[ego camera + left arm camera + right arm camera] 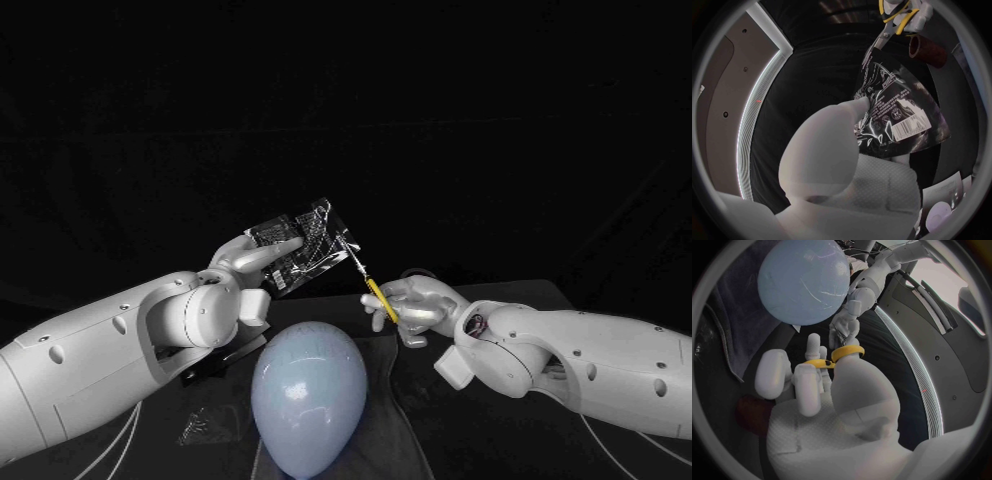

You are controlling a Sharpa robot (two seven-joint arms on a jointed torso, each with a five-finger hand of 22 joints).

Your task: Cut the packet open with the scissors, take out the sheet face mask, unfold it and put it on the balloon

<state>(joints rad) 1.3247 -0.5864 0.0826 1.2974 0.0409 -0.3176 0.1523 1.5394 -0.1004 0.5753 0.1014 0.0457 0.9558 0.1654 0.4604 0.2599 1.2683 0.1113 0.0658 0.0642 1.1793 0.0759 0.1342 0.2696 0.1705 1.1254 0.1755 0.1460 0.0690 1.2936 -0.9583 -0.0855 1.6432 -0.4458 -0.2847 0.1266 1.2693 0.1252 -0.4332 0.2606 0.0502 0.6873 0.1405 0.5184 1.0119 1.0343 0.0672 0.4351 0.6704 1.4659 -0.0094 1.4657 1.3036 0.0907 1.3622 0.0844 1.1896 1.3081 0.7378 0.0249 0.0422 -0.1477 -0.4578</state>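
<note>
Smooth and egg-shaped, the pale blue balloon [307, 395] lies on the black table [526, 290] between the two arms. Above it, the left hand [257, 258] pinches a glossy, crinkled foil packet [306, 245] by its lower part and holds it clear of the table, with the barcode side towards the wrist. The right hand [415, 305] grips yellow-handled scissors [378, 292], fingers through the loops. The thin metal blades meet the packet's edge nearest that hand.
</note>
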